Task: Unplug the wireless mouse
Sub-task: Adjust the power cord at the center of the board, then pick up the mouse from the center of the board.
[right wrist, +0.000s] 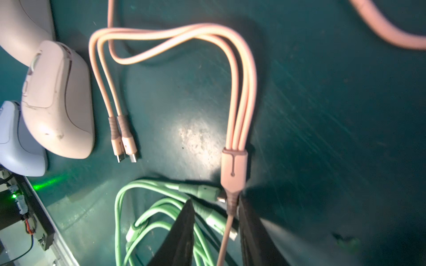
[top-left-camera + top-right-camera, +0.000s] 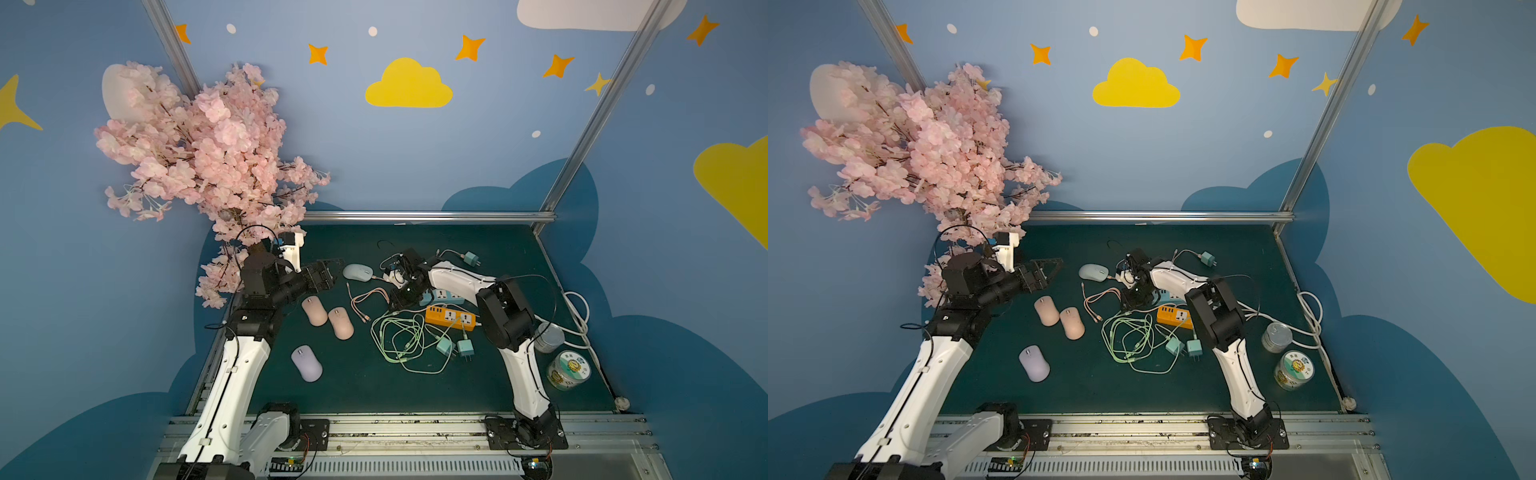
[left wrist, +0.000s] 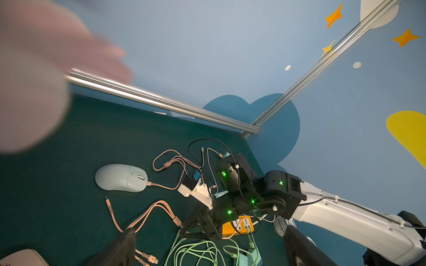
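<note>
My left jaws gape wide over the dark green surface (image 2: 374,390). My right jaws stand apart astride a salmon-pink split cable (image 1: 233,165). The pale mint plastic mouse (image 2: 357,272) lies between them, pink lead (image 3: 151,183) plugged in.

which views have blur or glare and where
Left wrist view: a large out-of-focus pink blur, likely blossom, fills one corner, while the pale blue-grey mouse is sharp. Right wrist view: a white glare patch on the dark green mat. Both top views: sharp, no glare.
</note>
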